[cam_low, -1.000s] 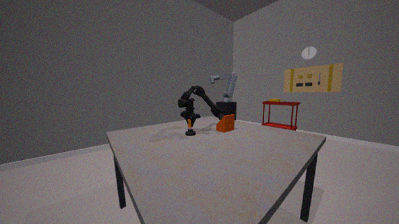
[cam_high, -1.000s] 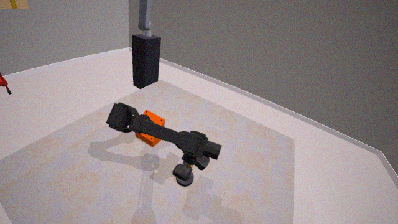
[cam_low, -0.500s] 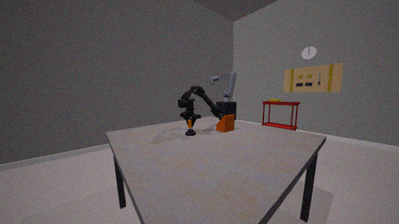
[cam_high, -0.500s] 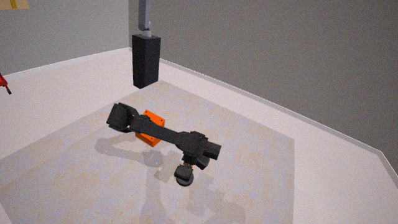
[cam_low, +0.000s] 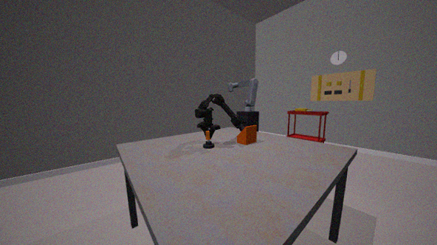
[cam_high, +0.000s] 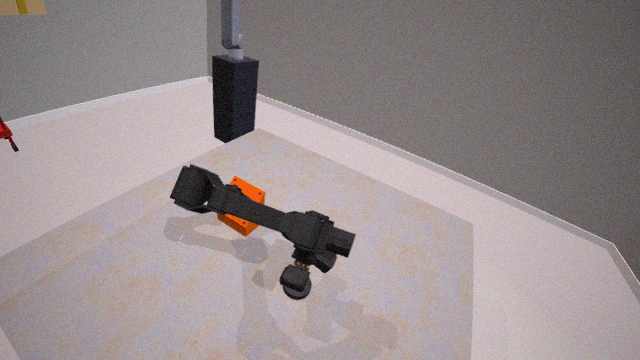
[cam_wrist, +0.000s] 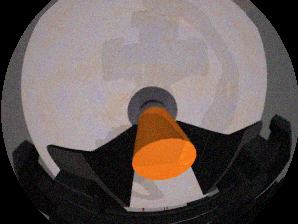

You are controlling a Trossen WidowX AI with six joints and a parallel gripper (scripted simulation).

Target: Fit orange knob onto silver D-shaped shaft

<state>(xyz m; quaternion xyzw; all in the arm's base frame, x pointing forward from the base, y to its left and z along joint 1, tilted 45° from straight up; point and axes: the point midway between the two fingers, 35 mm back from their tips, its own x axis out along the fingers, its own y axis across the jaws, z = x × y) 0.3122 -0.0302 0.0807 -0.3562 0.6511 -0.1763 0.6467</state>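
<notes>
The gripper (cam_wrist: 160, 163) is clamped on the orange knob (cam_wrist: 161, 141), one dark finger (cam_wrist: 100, 163) at each side of it. In the wrist view the knob stands directly over the round pedestal (cam_wrist: 141, 100); only a grey ring of the pedestal shows past the knob's far end, at about 12 o'clock from the knob. The silver shaft is hidden behind the knob, so I cannot tell if the flat sides are in line, or if the knob is already on the shaft.

In the exterior view the knob (cam_low: 207, 135) is upright between the fingers, just above the dark pedestal (cam_low: 208, 146). In the top view the wrist covers almost all of the knob; only the pedestal (cam_high: 298, 290) shows under the gripper (cam_high: 302, 270).

The arm's orange base (cam_high: 247, 194) lies at about 10 o'clock from the pedestal, well apart. The pedestal stands far from every edge of the table (cam_low: 238, 182), with wide bare surface toward 3 and 6 o'clock
</notes>
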